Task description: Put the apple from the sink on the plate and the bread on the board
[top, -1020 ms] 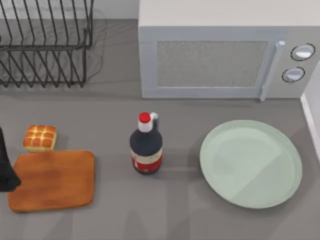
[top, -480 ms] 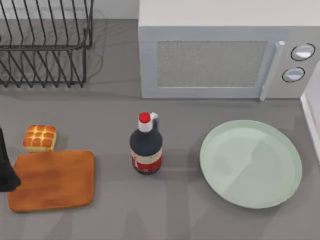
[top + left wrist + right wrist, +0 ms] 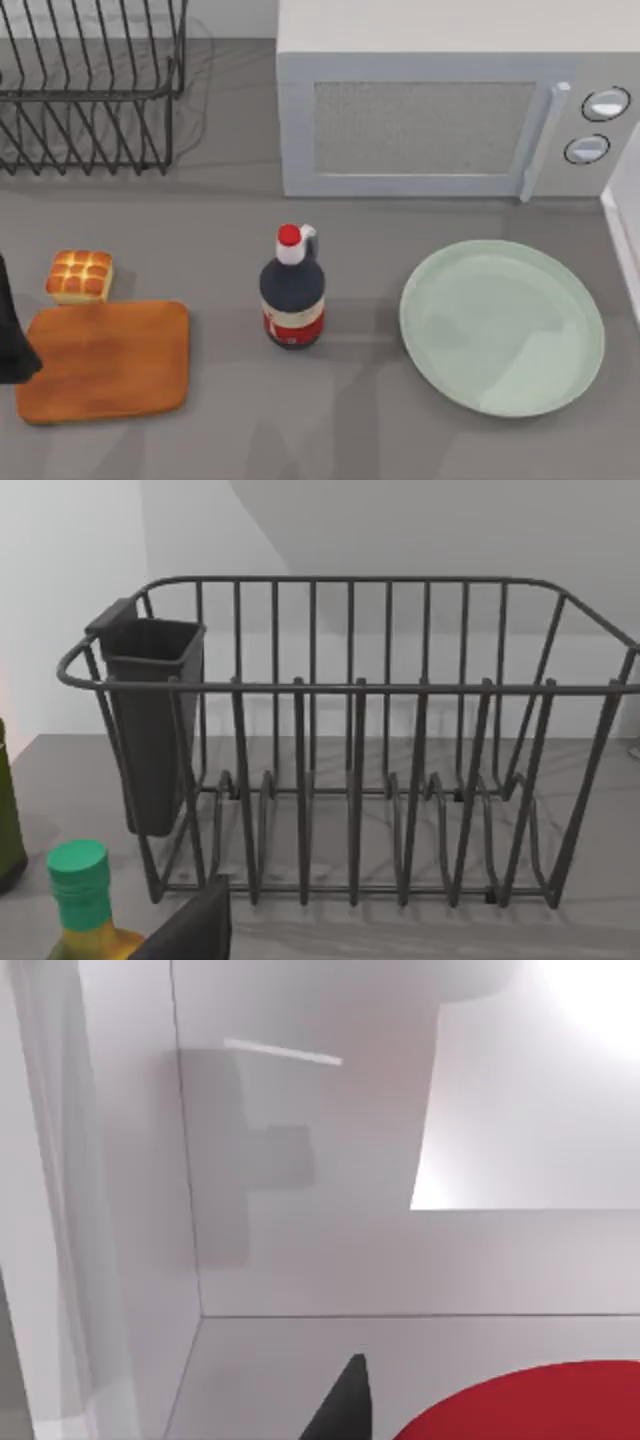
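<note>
My left arm [image 3: 12,330] sat at the tabletop's [image 3: 230,420] left edge, just touching the left end of the board [image 3: 105,360]; I couldn't tell whether its tool was open or closed. The board lay flat, front left, bare on top. The bread [image 3: 80,276] stood just behind the board's back-left corner, off it, very close to its edge. The dark bottle [image 3: 292,295] with the red cap stood upright mid-tabletop, well apart from the board and the plate's left rim. The plate [image 3: 430,345] lay front right, with nothing on it, its right rim close to the white sink edge [image 3: 622,240]. The microwave [image 3: 440,120] was along the back, the wire dish rack [image 3: 90,100] back left. There was open grey tabletop between board and bottle.

My right wrist view looked into the white sink [image 3: 300,1260]; the apple [image 3: 530,1405] was very close below the camera on the sink floor, and one dark finger [image 3: 340,1405] of my right tool stood just beside it. I couldn't tell how wide that tool was open.

My left wrist view faced the rack [image 3: 350,740], with a green-capped bottle [image 3: 85,900] near it.
</note>
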`<state>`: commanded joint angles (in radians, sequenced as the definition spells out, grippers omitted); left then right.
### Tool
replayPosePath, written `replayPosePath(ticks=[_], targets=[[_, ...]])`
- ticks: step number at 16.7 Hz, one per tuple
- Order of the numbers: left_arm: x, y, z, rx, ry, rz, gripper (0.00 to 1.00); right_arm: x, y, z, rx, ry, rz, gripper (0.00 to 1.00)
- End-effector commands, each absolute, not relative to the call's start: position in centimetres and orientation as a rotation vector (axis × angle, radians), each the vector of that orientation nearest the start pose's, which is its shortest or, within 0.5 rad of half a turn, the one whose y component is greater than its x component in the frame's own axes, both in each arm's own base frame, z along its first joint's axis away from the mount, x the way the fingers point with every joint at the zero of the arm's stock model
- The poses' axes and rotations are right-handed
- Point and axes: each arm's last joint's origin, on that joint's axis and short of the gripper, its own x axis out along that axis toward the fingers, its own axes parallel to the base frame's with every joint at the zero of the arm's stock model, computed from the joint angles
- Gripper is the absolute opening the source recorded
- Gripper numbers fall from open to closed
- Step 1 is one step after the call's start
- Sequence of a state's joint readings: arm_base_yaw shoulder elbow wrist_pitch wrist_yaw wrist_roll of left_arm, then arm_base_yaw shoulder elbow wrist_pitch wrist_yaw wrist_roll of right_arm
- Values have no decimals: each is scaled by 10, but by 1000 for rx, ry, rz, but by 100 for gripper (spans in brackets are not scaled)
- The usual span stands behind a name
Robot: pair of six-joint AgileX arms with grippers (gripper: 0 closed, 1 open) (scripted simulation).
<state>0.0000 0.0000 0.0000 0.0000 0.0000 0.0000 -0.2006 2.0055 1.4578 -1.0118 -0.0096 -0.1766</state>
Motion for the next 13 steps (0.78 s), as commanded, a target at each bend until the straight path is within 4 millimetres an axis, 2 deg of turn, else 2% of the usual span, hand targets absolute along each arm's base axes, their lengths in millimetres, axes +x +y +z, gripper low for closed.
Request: replayPosePath(ticks=[7, 13], targets=[[106, -1, 160, 0, 0, 0, 100, 338, 36, 183, 3, 1717, -24, 0], [106, -1, 160, 0, 0, 0, 100, 319, 120, 210, -18, 1666, -40, 0]])
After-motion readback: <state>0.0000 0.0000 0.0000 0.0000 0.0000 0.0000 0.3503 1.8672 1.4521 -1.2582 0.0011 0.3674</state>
